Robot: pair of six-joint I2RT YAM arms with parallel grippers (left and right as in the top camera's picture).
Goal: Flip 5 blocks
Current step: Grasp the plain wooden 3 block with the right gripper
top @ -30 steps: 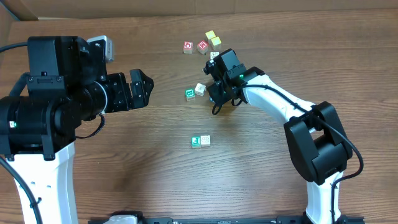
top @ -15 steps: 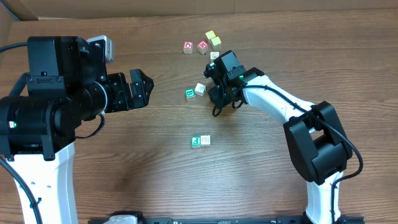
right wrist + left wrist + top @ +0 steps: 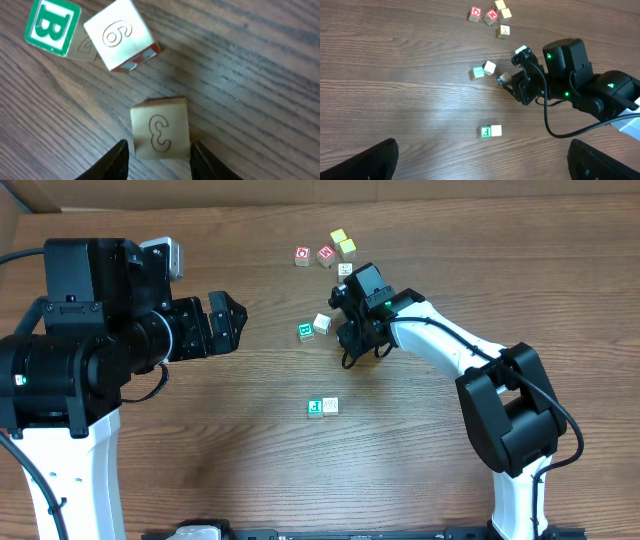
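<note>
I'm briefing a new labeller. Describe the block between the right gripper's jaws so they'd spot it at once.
Follow the right arm to its gripper. The block sits on the table between its jaws. Its pale top shows a carved 3, unlike the 6 block and green B block nearby.

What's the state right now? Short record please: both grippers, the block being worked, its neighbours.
left gripper: open, empty, away from the blocks
right gripper: straddling the 3 block; contact unclear
3 block: on the table, 3 face up
neighbours: 6 block and green B block just beyond it
pair of blocks: side by side, nearer the front
</note>
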